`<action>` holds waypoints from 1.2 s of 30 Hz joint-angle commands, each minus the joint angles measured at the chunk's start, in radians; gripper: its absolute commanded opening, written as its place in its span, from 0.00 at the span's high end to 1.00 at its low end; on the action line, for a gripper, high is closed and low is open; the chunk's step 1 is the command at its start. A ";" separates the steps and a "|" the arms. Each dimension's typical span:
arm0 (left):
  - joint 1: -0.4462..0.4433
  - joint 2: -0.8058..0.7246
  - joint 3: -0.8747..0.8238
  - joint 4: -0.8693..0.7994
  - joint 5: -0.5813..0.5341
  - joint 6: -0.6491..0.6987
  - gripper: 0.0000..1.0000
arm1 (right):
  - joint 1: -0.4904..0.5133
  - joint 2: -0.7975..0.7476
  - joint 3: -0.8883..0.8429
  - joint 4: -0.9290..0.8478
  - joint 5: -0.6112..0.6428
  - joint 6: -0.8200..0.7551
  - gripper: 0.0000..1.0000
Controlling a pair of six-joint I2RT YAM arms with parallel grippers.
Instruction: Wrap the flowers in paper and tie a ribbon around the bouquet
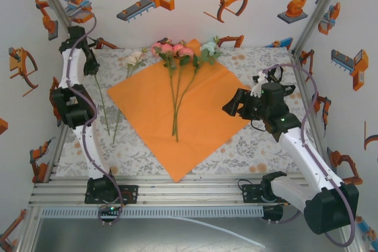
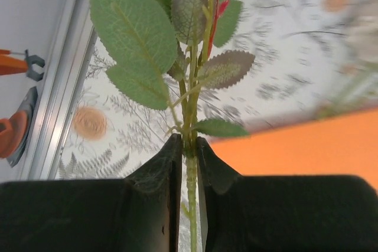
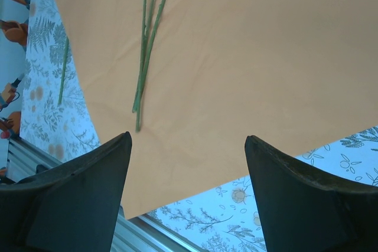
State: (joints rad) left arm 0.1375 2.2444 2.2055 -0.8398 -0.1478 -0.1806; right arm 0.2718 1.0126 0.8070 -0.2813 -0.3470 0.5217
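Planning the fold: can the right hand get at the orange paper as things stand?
Likely yes: the right hand hangs open over the paper's edge, nothing between; the stems lie farther off.

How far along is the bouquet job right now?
Done: the orange paper is spread, with three flowers lying on it. In hand: the left gripper is shut on a leafy stem; the right gripper hangs open over the paper. Left: the white flower at the sheet's edge, wrapping and tying.
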 commanded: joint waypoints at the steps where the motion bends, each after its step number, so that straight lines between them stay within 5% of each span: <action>1: -0.059 -0.189 -0.093 0.100 0.104 -0.064 1.00 | -0.001 -0.035 0.012 0.018 -0.006 -0.003 0.29; 12: -0.395 -0.196 -0.125 0.262 0.177 -0.140 1.00 | 0.000 -0.076 -0.018 0.022 -0.011 0.012 0.29; 23: -0.675 -0.030 -0.219 0.711 0.018 -0.378 1.00 | 0.000 -0.079 -0.034 0.018 -0.004 0.010 0.29; 36: -0.736 0.264 -0.035 0.811 -0.004 -0.409 0.95 | -0.001 -0.111 -0.035 -0.027 0.023 -0.028 0.29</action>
State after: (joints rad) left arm -0.6022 2.5008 2.1189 -0.1017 -0.1387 -0.5636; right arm 0.2718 0.9150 0.7776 -0.2989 -0.3428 0.5201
